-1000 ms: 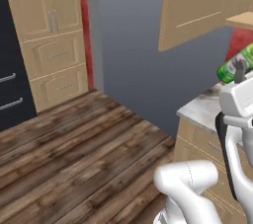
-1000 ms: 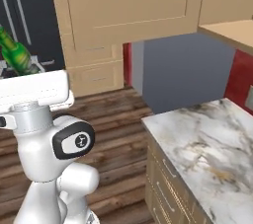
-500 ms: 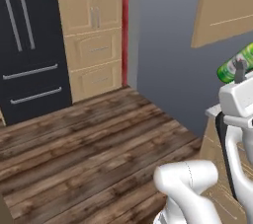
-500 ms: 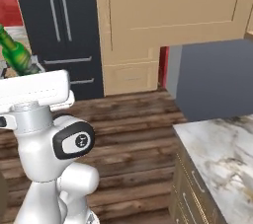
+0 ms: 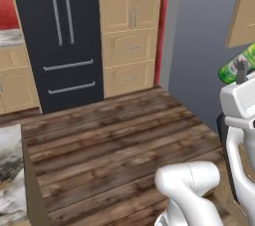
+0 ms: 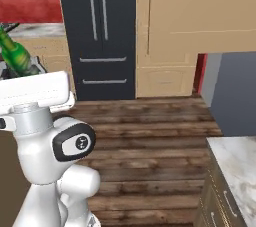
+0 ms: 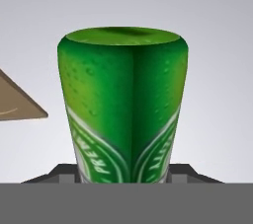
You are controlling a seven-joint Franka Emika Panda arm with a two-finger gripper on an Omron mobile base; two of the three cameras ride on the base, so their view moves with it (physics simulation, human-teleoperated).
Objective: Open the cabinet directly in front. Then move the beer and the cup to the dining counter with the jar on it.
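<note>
The beer is a green bottle standing up between my fingertips in the hand view, where my gripper is shut on it. The left base view has the beer tilted above my wrist at the right edge. It rises at the upper left as the beer in the right base view. A tan panel of the cabinet hangs at the upper right there, and a strip of the cabinet appears at the top right from the left base. The cup and the jar are out of view.
A black fridge and tall tan cupboards stand across an open wooden floor. A marble top with a tan side pokes in at the lower left. A marble worktop with drawers lies at the lower right.
The whole scene has slid to the right in both base views, so the base has turned left. The fridge has come further into view. The beer stays in my gripper.
</note>
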